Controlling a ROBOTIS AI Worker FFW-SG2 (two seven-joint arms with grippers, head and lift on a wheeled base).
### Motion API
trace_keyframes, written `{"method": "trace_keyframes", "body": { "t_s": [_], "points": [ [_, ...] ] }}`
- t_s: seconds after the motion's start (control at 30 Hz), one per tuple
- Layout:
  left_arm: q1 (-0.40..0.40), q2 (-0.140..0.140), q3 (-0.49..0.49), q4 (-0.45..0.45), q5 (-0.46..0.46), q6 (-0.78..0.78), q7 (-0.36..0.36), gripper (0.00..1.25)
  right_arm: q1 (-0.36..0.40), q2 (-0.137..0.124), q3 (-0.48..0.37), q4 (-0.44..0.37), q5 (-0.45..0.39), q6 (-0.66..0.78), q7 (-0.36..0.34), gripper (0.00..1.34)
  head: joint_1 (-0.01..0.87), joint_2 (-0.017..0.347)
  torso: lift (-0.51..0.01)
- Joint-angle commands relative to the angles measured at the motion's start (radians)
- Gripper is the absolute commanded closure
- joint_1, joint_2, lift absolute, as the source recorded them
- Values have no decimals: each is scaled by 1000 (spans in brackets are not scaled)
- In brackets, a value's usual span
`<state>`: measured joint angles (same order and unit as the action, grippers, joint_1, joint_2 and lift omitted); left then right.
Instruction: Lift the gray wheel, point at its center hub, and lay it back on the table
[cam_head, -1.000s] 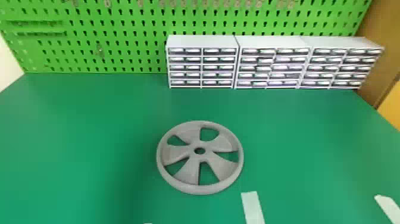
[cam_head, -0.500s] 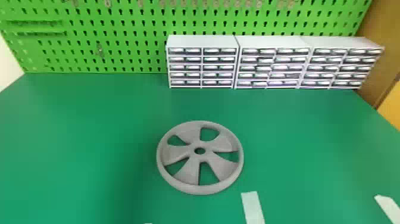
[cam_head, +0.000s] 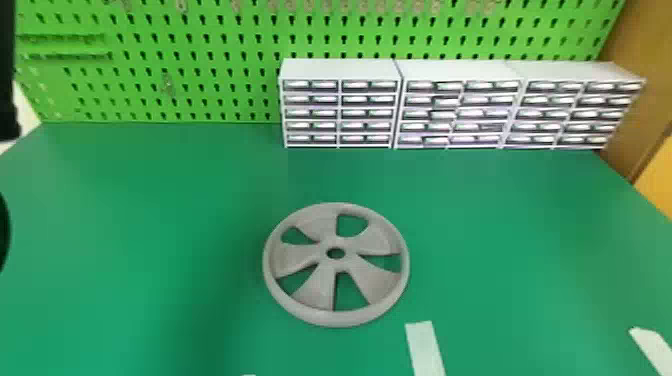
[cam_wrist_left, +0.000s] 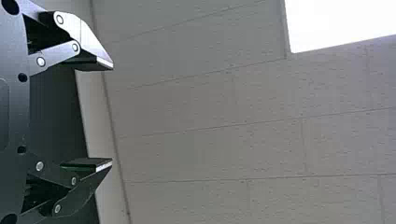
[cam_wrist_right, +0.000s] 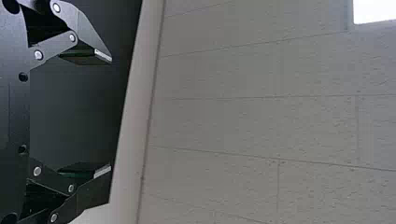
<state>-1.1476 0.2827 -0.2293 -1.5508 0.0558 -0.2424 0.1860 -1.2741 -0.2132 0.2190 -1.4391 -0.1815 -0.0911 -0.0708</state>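
In the head view the gray wheel (cam_head: 370, 280) lies flat on the green table (cam_head: 500, 225), near the middle, with its round center hub hole facing up. Black parts of my left arm (cam_head: 6, 75) show at the left edge, well apart from the wheel. The left wrist view has my left gripper (cam_wrist_left: 112, 114) open, nothing between its fingers, against ceiling panels. My right gripper (cam_wrist_right: 111, 115) is likewise open and holding nothing in the right wrist view, with the ceiling beyond it.
White drawer cabinets (cam_head: 340, 70) stand in a row along the table's back, before a green pegboard (cam_head: 200, 100). Pale tape strips (cam_head: 425, 350) lie on the table in front of the wheel and toward the right. A brown panel (cam_head: 645, 100) rises at the right.
Black parts of my left arm have come into the head view at its left edge. The wheel has stayed where it was.
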Motion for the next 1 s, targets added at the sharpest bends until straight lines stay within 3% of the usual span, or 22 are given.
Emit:
{"method": "trace_keyframes", "body": {
  "t_s": [0.0, 0.23, 0.33, 0.6, 0.97],
  "points": [
    [57, 3, 7, 1, -1, 2, 0, 518, 61, -20, -18, -1, -27, 25, 0, 452, 692, 48, -96],
    [149, 3, 50, 1, 12, 17, 4, 516, 182, -26, -56, -1, -33, 85, -20, 452, 692, 48, -96],
    [193, 4, 58, 15, 41, 43, 7, 516, 228, -35, -52, -1, 19, 100, -38, 452, 692, 48, -96],
    [312, 10, 74, 57, 79, 44, 18, 516, 329, -55, -52, -1, 8, 159, -41, 449, 692, 48, -96],
    [453, -7, 104, 90, 81, 44, 38, 516, 461, -38, -66, 12, -36, 188, -41, 447, 692, 48, -96]
  ]
}}
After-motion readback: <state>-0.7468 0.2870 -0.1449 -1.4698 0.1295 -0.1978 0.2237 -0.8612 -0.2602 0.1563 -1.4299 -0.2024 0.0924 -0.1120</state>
